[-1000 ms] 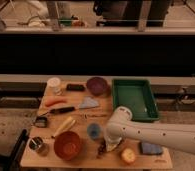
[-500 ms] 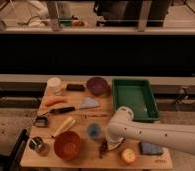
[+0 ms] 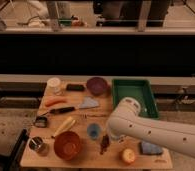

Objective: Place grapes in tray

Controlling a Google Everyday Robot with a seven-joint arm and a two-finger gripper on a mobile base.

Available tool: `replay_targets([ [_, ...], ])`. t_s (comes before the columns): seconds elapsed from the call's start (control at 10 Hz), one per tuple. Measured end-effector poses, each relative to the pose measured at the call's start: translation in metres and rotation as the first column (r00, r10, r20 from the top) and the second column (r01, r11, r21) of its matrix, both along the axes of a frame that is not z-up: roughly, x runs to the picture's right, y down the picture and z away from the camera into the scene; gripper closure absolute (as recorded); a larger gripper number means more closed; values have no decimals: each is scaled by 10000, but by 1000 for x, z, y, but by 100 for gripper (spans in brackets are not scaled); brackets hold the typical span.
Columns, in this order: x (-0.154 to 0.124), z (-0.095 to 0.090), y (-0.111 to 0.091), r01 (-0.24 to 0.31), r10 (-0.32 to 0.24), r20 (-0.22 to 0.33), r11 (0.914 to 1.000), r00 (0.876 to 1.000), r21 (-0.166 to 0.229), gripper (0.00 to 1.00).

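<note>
Clutter covered the wooden table, and the white arm reached in over it from the right, its rounded elbow raised in front of the near left corner of the tray. The gripper hung at the arm's lower end, pointing down at the near part of the table, holding the grapes. From where I stood I could not tell how wide the claw was, for the wrist covered it. The grapes showed as a small dark bunch held in the gripper, off the tabletop, between the orange bowl on their left and a round yellow-orange fruit on their right, and well apart from the tray. A small blue cup sat just behind them. The tray, dark green, lay at the far right of the table with nothing that I could see on its floor. Beside it on the left was the purple bowl, then a flat dark object and a white cup. Nearer lay a carrot, a knife-like tool with a pale blade, a long yellow item and a metal cup. A blue sponge lay near the front right, partly under the arm.
</note>
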State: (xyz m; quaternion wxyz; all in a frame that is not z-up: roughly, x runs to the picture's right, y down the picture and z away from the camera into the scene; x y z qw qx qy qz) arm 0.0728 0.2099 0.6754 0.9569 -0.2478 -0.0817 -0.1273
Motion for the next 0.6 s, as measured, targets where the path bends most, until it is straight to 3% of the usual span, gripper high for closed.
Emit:
replay_targets([
  [0.3,13,-34,-38,299,-272,-270,9940,9993,1049,99],
  [0.6,27,-20,-77,308,-337,185,9896,9993,1402,99],
])
